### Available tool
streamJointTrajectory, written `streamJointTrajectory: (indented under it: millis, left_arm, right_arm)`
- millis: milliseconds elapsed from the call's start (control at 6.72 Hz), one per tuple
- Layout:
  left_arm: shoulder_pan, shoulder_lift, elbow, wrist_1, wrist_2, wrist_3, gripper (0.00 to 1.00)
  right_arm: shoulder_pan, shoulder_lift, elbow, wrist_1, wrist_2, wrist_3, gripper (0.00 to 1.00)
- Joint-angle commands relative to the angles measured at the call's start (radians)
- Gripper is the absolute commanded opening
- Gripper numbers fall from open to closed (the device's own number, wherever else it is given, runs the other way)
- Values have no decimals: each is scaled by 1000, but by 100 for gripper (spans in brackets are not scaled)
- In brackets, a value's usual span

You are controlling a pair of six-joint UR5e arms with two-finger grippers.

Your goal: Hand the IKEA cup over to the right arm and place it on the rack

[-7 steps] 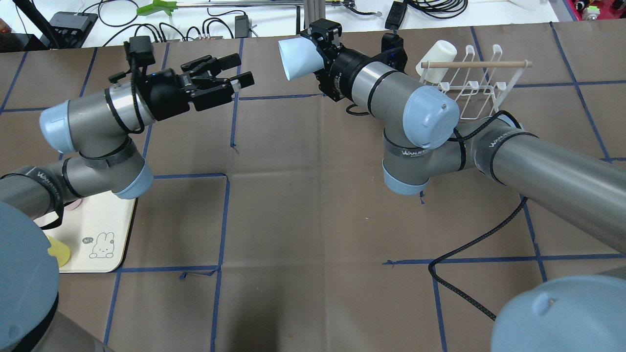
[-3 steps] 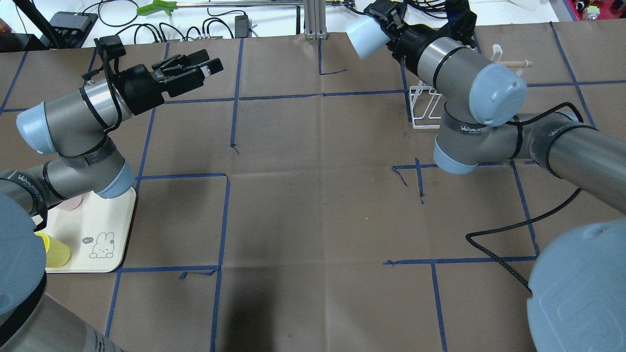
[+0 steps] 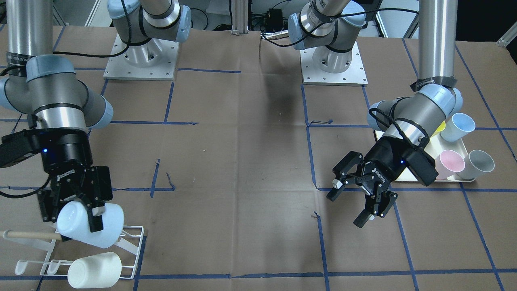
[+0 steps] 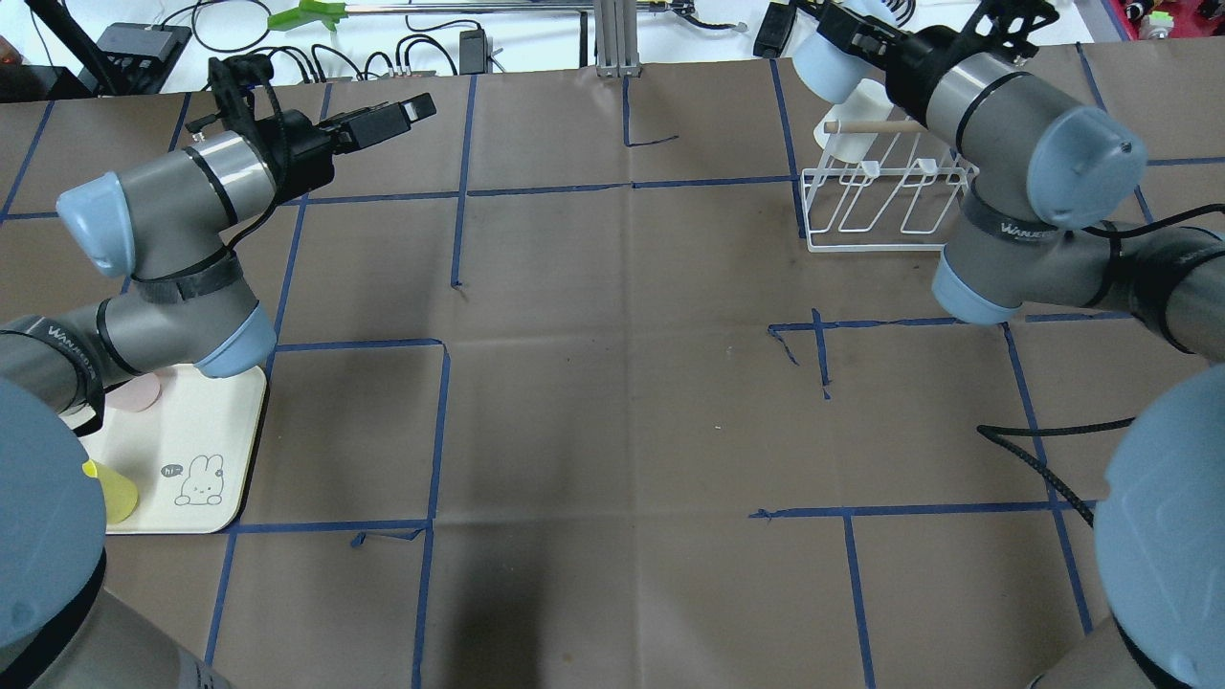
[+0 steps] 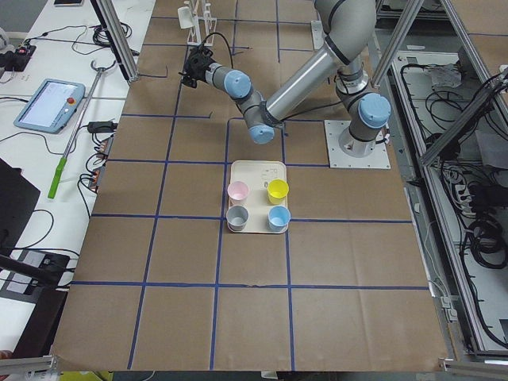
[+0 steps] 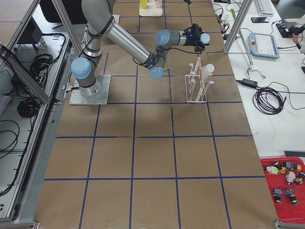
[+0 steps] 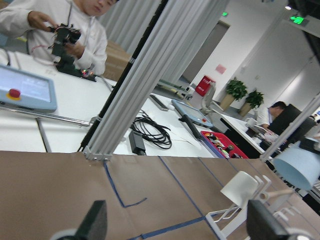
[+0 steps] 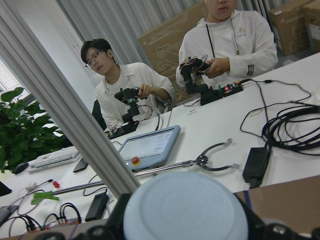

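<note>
From overhead, the right gripper [image 4: 844,46] is at the far right of the table [image 4: 622,383], away from the robot, its jaws clamped on the pale blue cup [image 4: 818,69]. The cup hangs tilted above the far left corner of the white wire rack [image 4: 866,174], over the end of its wooden dowel [image 4: 866,126] and a white cup [image 4: 864,100] that sits on the rack. At the far left the left gripper [image 4: 407,110] shows edge-on. A cream tray [image 4: 206,431] lies near the robot on that side.

From the front, the right gripper points down with a finger on either side of the pale blue cup. The cup overlaps the dowel, and I cannot tell whether they touch. The left gripper's jaws are spread wide with nothing between them.

From the left side, the tray carries a pink cup [image 5: 238,191], a yellow cup [image 5: 277,189], a grey cup [image 5: 237,216] and a second blue cup [image 5: 279,217].

From the right side, the right arm [image 6: 128,43] reaches out beyond the rack. The held cup is too small to make out.

In the left wrist view, the fingertips [image 7: 95,222] stand far apart, and the pale blue cup shows above the rack at the right.

In the right wrist view, the cup's round end fills the bottom of the picture.
</note>
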Motion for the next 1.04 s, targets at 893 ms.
streamJointTrajectory:
  millis: [893]
  left_arm:
    - [-246, 257, 571, -1727, 864, 152, 99]
  right_arm:
    - [-189, 96, -90, 123, -58, -516, 20]
